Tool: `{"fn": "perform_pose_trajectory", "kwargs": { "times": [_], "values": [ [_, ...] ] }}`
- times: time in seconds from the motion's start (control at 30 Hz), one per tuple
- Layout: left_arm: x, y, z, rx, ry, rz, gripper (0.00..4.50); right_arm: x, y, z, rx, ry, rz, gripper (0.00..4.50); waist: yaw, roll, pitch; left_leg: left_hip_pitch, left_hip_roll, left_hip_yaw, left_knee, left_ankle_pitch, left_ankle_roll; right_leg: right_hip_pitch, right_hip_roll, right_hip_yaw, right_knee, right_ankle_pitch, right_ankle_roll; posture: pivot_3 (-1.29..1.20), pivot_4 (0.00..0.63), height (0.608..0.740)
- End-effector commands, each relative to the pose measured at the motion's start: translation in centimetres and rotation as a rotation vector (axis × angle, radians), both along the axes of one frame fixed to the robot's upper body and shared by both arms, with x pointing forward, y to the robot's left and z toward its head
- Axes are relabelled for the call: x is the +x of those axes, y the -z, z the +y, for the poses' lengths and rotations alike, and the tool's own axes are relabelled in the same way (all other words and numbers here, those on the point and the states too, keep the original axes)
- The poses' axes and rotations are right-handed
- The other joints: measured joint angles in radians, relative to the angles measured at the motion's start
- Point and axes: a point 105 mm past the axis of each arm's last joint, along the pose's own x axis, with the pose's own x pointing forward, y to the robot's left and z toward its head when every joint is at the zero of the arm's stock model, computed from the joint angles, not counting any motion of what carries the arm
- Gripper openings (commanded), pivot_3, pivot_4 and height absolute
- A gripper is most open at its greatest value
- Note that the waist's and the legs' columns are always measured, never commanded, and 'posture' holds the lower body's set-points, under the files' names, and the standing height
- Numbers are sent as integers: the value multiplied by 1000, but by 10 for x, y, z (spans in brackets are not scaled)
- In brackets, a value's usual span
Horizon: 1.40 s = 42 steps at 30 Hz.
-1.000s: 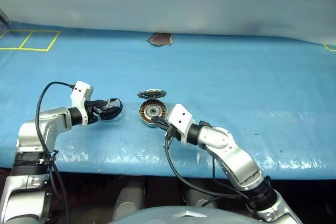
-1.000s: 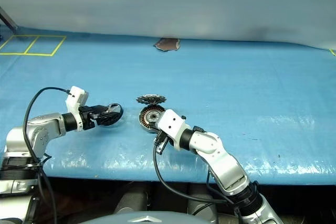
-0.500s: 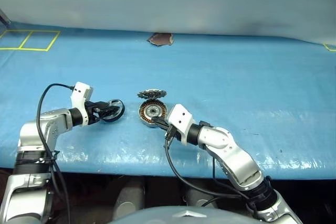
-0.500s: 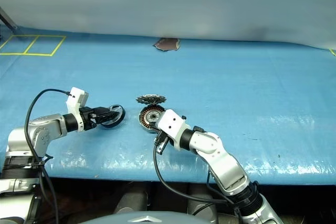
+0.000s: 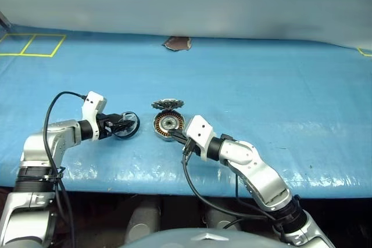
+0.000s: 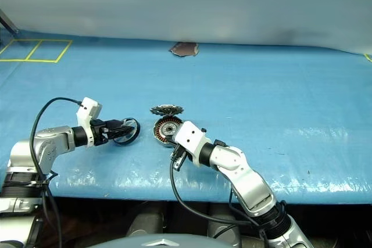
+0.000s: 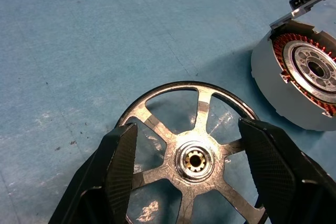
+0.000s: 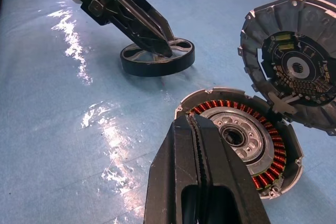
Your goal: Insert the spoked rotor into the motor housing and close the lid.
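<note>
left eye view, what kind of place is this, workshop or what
Probably a robot test bench: a blue tarp-covered table with yellow tape squares, and loose motor parts, the motor housing, its hinged lid and the spoked rotor.

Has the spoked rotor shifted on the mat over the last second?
Yes, a little. The spoked rotor lies flatter and a little nearer the motor housing than before; also changed is the left gripper, whose fingers have narrowed around it.

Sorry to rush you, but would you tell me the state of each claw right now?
Left claw: fingers either side of the spoked rotor; whether it grips cannot be told.
Right claw: closed, empty, at the motor housing.
</note>
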Motion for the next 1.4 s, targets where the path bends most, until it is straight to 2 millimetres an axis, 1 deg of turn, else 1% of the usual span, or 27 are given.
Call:
{"fn": "perform_pose_trajectory", "kwargs": {
  "times": [0.03, 0.17, 0.27, 0.37, 0.6, 0.67, 0.8, 0.97, 1.07, 1.1, 1.23, 1.33, 1.4],
  "values": [
    [-4, 3, 5, 46, 0, 7, 3317, 1, -7, -1, 20, 8, -25, 0, 0, 0, 0, 0, 0, 0, 0, 0, 0, 0, 0, 0, 0, 0, 0, 0, 150, 740],
    [-4, 8, 6, 73, 3, 21, 3317, 1, -7, 0, 22, 7, -27, 0, 0, 0, 0, 0, 0, 0, 0, 0, 0, 0, 0, 0, 0, 0, 0, 0, 150, 740],
    [-4, 10, 3, 68, 8, 27, 2728, 2, -7, 1, 23, 6, -28, 0, 0, 0, 0, 0, 0, 0, 0, 0, 0, 0, 0, 0, 0, 0, 0, 0, 150, 740],
    [-4, 10, 1, 59, 15, 32, 1750, 2, -7, 0, 22, 7, -27, 0, 1, 0, 0, 0, 0, 0, 0, 0, 0, 0, 0, 0, 0, 0, 0, 0, 150, 740],
    [-3, 10, 1, 39, 0, 39, 1750, 1, -7, 0, 23, 6, -25, 0, 1, 0, -1, 1, 0, 0, 0, 0, 0, 1, 0, 0, 0, 0, 0, 0, 150, 740],
    [-2, 11, 4, 45, -25, 39, 1523, 1, -7, 0, 23, 6, -25, 0, 1, 1, -1, 1, 0, 0, 0, 0, 0, 1, 0, 0, 0, 0, 0, 0, 150, 740],
    [-1, 10, 5, 41, -31, 33, 1504, 1, -7, 0, 23, 7, -25, 0, 2, 1, -1, 1, 0, 0, 0, 0, 0, 1, 0, 0, 0, 0, 0, 0, 150, 740],
    [2, -1, 2, -67, -46, 0, 1504, 2, -7, 0, 22, 9, -24, 0, 2, 0, -1, 1, 0, 0, 1, 0, 0, 1, 0, 0, 0, 0, 0, 0, 150, 740],
    [1, -16, -2, -195, -42, -33, 1504, 2, -7, -2, 23, 16, -25, 0, 2, 0, -1, 0, 0, 0, 0, 0, 0, 0, 0, 0, 0, 0, 0, 0, 150, 740],
    [1, -19, -2, -214, -40, -39, 1504, 2, -7, -2, 24, 18, -25, 0, 2, 0, -1, -1, 0, 0, 0, 0, 0, 0, 0, 0, 0, 0, 0, 0, 150, 740],
    [-2, -19, 1, -206, -39, -27, 1504, 5, -7, -5, 22, 35, -29, 0, 1, -1, 0, -1, 0, 0, 0, 0, 0, 0, 0, 0, 0, 2, 4, 0, 150, 740],
    [-6, -24, -3, -235, 4, -26, 1504, 7, -7, -8, 21, 48, -31, 0, 1, -1, 0, -1, 0, 0, 0, 0, 0, -1, 0, 0, 0, 2, 3, 0, 150, 740],
    [-7, -24, -2, -206, 19, -22, 1504, 8, -6, -11, 22, 62, -29, 0, 1, -1, 0, -1, 0, 0, 0, 0, 0, -1, 0, 0, 0, 0, 0, 0, 150, 740]
  ]
}}
